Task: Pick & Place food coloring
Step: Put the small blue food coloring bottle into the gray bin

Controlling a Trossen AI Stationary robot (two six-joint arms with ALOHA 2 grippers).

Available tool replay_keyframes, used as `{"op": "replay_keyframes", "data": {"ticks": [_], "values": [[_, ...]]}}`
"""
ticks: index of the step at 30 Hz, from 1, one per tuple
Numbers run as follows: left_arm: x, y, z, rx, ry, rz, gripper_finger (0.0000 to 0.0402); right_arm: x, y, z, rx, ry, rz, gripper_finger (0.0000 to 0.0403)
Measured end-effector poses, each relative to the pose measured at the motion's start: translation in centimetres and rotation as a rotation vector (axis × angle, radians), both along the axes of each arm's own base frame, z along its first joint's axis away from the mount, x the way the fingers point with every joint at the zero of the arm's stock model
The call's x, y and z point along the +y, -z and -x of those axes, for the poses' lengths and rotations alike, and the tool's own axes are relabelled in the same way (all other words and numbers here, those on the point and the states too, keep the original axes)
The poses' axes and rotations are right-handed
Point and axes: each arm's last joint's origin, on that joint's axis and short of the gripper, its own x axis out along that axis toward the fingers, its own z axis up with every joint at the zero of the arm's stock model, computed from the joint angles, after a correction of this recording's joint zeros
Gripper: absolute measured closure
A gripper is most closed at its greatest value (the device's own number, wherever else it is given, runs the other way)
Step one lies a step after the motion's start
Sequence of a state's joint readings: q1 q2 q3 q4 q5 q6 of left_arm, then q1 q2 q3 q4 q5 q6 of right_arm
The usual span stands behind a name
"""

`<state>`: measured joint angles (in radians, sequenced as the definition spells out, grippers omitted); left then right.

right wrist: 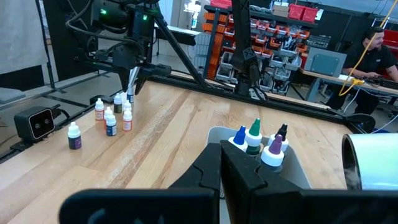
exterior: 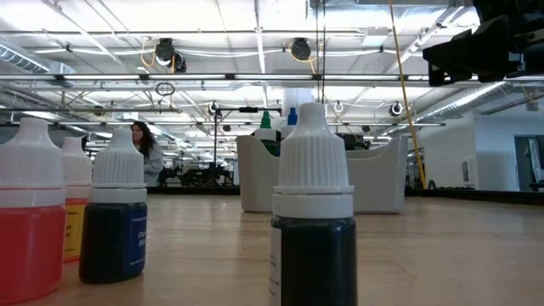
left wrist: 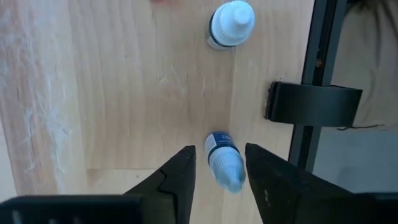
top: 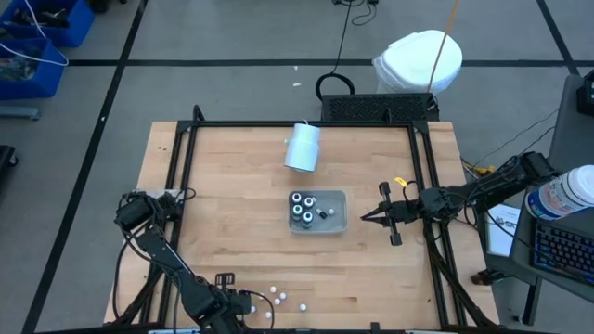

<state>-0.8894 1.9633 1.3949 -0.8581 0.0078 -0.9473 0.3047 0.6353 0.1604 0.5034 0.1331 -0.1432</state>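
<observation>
One food coloring bottle (left wrist: 222, 162) upright between the open left gripper's (left wrist: 220, 177) fingers, untouched

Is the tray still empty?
No: in the high view the tray already holds several food coloring bottles, standing at its left end.

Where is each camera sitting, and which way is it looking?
High: above, looking down; both arms, tray.
Low: at table height, looking across; bottles close, an arm overhead.
Left wrist: looks down; left claw around a bottle.
Right wrist: looks across the table; right claw shut.
High and right wrist both show the tray.
</observation>
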Motion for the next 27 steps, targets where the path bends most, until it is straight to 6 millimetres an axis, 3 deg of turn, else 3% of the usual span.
{"op": "replay_keyframes", "data": {"ticks": [20, 27], "values": [[-0.51, -0.07, -0.07, -0.049, 0.015, 0.019, 0.0279, 0.00, 0.00, 0.00, 0.000, 0.000, 0.000, 0.0403], [-0.53, -0.06, 0.10, -0.068, 0.024, -0.008, 0.0248, 0.00, 0.00, 0.00, 0.000, 0.000, 0.001, 0.0403]]}}
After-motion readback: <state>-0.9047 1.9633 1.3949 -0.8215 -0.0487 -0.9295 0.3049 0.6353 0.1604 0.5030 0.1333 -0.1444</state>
